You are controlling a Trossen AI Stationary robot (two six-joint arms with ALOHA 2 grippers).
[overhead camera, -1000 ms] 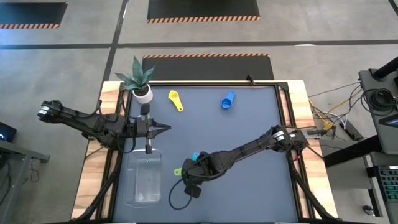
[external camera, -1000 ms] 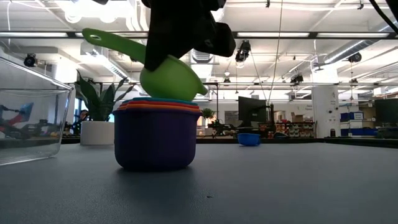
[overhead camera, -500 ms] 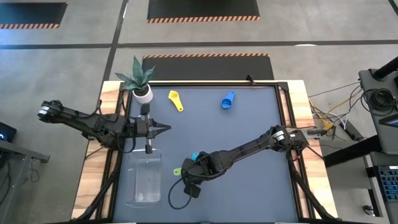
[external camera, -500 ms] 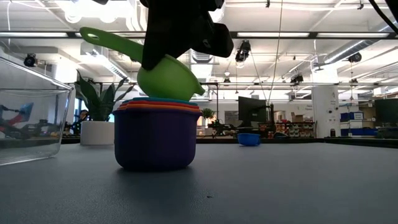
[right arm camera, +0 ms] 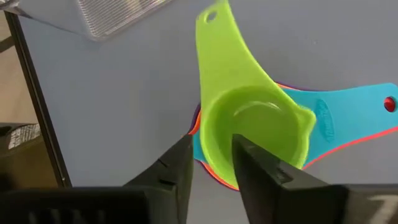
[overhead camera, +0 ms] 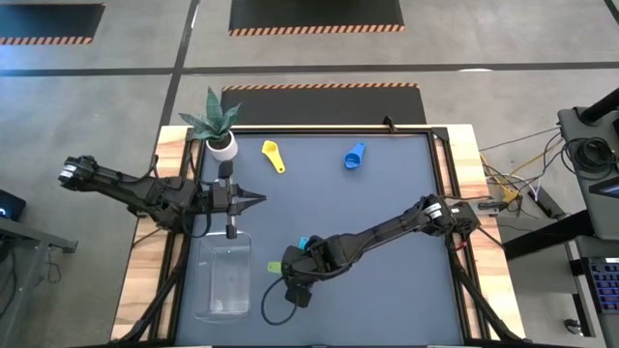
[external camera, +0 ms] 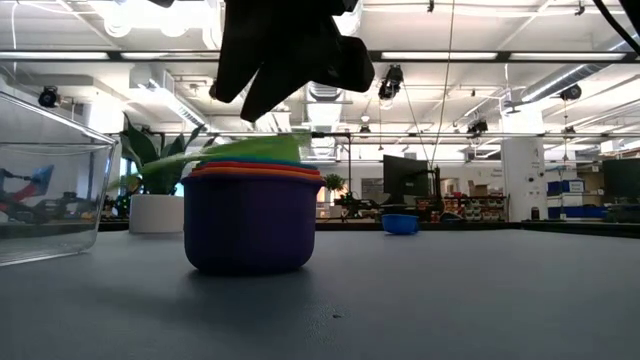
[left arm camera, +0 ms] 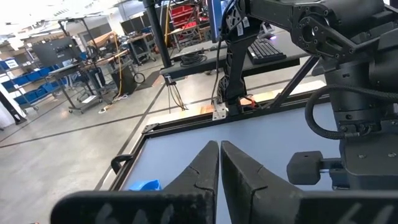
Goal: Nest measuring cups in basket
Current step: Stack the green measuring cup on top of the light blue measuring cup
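Stack first — your green cup (right arm camera: 252, 134) sits nested in the teal cup (right arm camera: 348, 115) atop the purple cup (external camera: 250, 225), lower centre of the high view, just right of the clear basket (overhead camera: 222, 280). Right hand (right arm camera: 211, 165) hovers directly over the green bowl, fingers apart and holding nothing. The green handle runs away from the hand, toward the basket. Left hand (left arm camera: 219, 165), fingers together, waits above the basket's far end. Yellow cup (overhead camera: 274, 155) and blue cup (overhead camera: 354, 156) lie upper centre on the desk (overhead camera: 387, 193) — well apart from the stack, the yellow one nearer the left arm. The low view shows the green cup tilted; the right wrist view shows the handles splayed.
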